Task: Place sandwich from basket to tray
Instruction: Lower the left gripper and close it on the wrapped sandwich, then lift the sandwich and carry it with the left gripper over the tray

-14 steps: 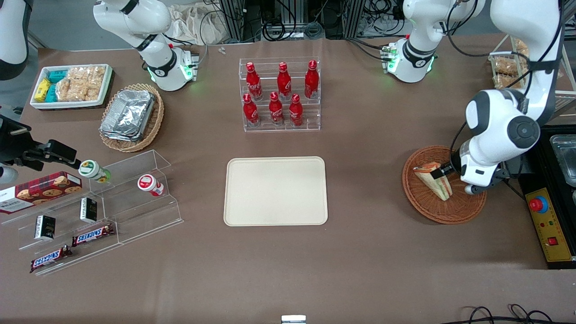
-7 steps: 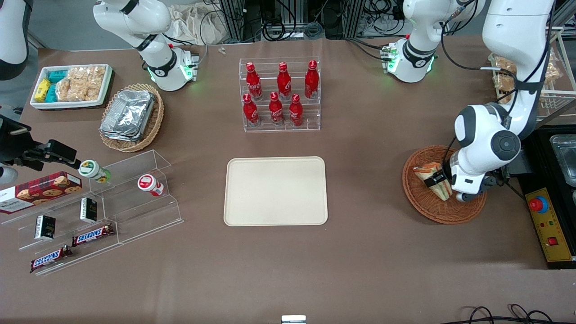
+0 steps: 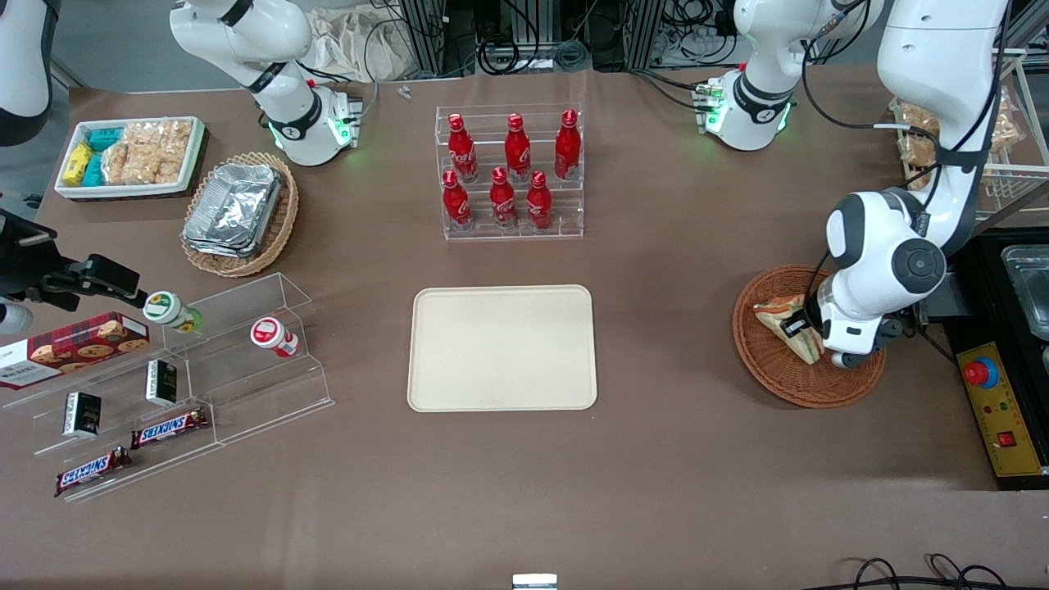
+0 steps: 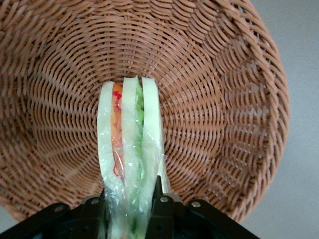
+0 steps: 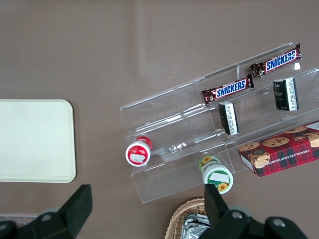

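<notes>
The sandwich (image 4: 130, 149) stands on edge inside the basket (image 4: 224, 89), pinched across its bread faces by the gripper (image 4: 130, 201); this clamps the layers together for lifting. The tray (image 3: 501, 347) lies bare, well apart toward the table's middle.

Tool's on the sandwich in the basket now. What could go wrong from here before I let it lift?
1. The tool pinches the sandwich at one end over slick clear wrap; it may slip or droop on lifting.
2. The squeeze lands on soft bread layers, so filling could squash.
3. The sandwich sits low in the basket; a sideways move toward the tray before rising could catch the rim and drag the basket.
</notes>
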You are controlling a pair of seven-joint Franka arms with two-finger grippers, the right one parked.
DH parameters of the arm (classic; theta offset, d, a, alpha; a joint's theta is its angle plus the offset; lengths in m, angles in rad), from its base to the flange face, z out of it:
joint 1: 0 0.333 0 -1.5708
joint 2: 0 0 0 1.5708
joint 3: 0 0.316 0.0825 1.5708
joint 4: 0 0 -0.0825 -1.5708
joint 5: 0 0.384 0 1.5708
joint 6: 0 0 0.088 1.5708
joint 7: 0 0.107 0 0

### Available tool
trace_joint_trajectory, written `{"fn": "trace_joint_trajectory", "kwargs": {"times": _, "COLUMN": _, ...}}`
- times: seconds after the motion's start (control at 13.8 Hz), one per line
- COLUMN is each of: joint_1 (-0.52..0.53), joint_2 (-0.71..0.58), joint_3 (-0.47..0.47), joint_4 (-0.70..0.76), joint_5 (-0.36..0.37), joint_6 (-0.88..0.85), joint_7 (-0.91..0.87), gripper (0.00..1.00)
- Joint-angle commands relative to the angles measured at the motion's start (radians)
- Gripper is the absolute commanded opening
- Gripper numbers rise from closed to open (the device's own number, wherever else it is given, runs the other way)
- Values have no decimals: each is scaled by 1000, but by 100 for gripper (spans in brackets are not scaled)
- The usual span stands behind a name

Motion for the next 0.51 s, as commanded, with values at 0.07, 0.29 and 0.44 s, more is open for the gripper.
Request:
{"fn": "trace_joint_trajectory", "kwargs": {"times": 0.07, "joint_1": -18, "joint_2": -67, "joint_3": 4, "joint_4": 163, "joint_5": -9, "joint_6": -286, "joint_7": -37, "gripper": 0}}
{"fn": "trace_joint_trajectory", "kwargs": {"times": 0.29, "joint_1": -18, "joint_2": -67, "joint_3": -17, "joint_4": 356, "joint_5": -11, "joint_6": -518, "joint_7": -37, "gripper": 0}}
{"fn": "trace_joint_trajectory", "kwargs": {"times": 0.44, "joint_1": -18, "joint_2": -65, "joint_3": -36, "joint_4": 427, "joint_5": -11, "joint_6": -565, "joint_7": -37, "gripper": 0}}
